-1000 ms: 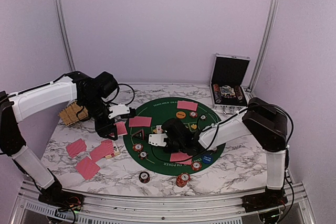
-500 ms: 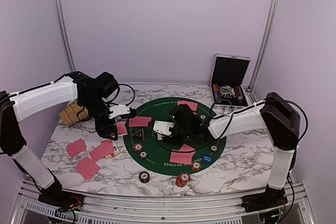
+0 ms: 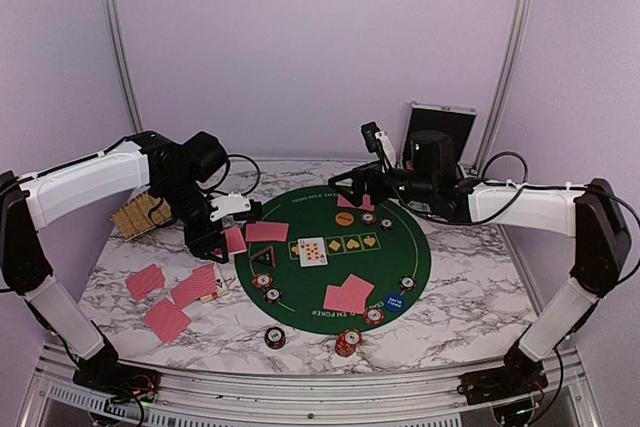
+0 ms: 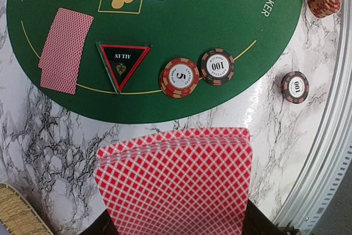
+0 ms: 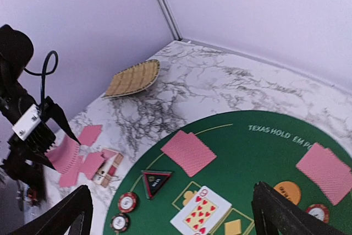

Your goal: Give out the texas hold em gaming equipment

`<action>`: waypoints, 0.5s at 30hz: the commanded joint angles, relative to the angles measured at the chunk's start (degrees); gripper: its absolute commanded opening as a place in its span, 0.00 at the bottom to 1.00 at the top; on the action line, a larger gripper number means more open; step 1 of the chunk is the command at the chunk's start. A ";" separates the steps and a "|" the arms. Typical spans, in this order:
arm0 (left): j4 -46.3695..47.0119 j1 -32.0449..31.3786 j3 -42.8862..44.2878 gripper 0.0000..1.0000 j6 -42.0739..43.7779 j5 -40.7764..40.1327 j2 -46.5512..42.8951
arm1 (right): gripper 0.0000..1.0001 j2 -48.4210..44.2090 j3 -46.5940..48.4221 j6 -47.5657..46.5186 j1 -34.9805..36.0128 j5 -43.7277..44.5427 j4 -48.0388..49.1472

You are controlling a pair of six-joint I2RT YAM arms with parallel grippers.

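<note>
My left gripper [image 3: 222, 239] hovers over the mat's left edge, shut on a fanned deck of red-backed cards [image 4: 179, 182]. My right gripper [image 5: 176, 221] hangs open and empty above the far side of the green mat [image 3: 400, 247]. A face-up nine of hearts [image 3: 313, 251] lies on the mat's centre. Left of it sit the black triangular marker [image 3: 262, 257] and two chips [image 4: 179, 77]. Face-down card pairs [image 3: 267, 232] [image 3: 357, 201] [image 3: 347, 295] lie around the mat, with an orange disc [image 3: 345, 218] and a blue disc [image 3: 396, 301].
A straw basket [image 3: 138, 215] sits at the far left. The silver case [image 3: 437, 162] stands behind my right arm. Loose red cards [image 3: 166, 320] and a small card box [image 3: 215, 292] lie left of the mat. Chip stacks [image 3: 347, 343] [image 3: 275, 337] stand by the front edge.
My right arm has risen from low over the mat's middle and swung to the back right, its jaws opening. The nine of hearts now lies uncovered. The left arm has barely moved.
</note>
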 commanded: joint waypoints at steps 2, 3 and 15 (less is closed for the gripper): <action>-1.90 0.04 2.70 0.61 -0.06 1.52 1.39 | 0.99 6.62 -1.62 29.14 -1.97 -19.63 13.68; -1.84 0.00 2.73 0.61 0.01 1.54 1.49 | 0.98 7.33 -1.65 31.75 -1.51 -20.18 15.29; -1.82 -1.27 5.01 0.61 -0.65 1.71 3.86 | 0.96 15.96 9.21 40.07 9.41 -16.09 6.63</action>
